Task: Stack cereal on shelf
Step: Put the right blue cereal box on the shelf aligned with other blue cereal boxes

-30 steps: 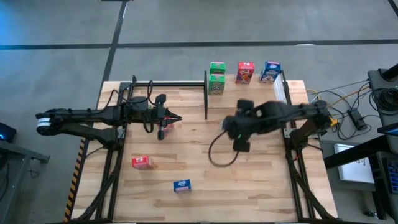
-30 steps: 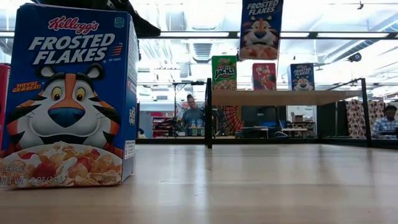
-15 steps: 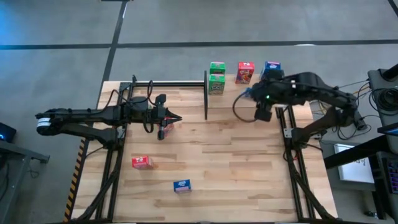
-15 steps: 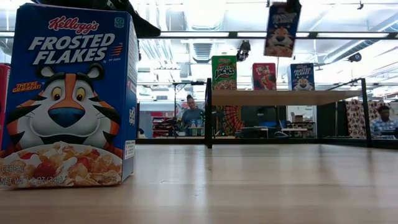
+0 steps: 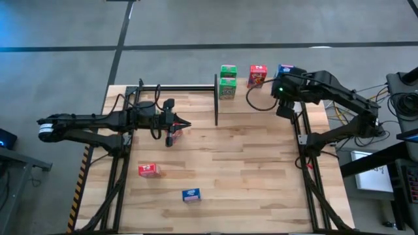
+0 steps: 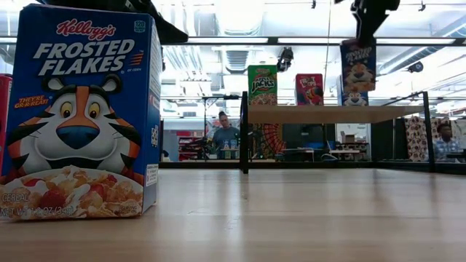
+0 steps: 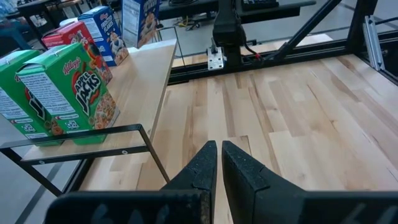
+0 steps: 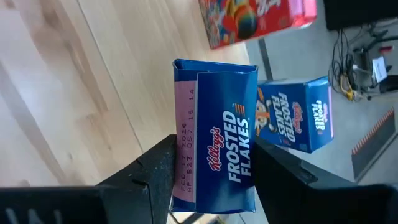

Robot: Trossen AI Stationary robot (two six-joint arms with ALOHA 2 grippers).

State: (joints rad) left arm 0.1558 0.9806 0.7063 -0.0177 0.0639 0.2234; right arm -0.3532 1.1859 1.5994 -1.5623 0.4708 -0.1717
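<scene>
The right hand (image 8: 214, 171) holds a blue Frosted Flakes box (image 8: 217, 134) between its two fingers, above the far right end of the shelf (image 6: 328, 113). In the low view this held box hangs over a second blue box (image 6: 354, 98) that stands on the shelf; I cannot tell if the two boxes touch. A red box (image 5: 258, 76) stands in the middle of the shelf, beside the blue one. At the left end of the shelf there are two green Apple Jacks boxes (image 7: 59, 93), close together.

The left hand (image 7: 219, 163) waits over the left part of the counter (image 5: 261, 170); its fingers are almost together and hold nothing. A small red box (image 5: 171, 135) lies on the counter just under this arm. Another red box (image 5: 149, 170) lies nearer the front of the counter, and a blue box (image 5: 191, 194) lies near the front edge. In the low view this last box stands very close to the camera.
</scene>
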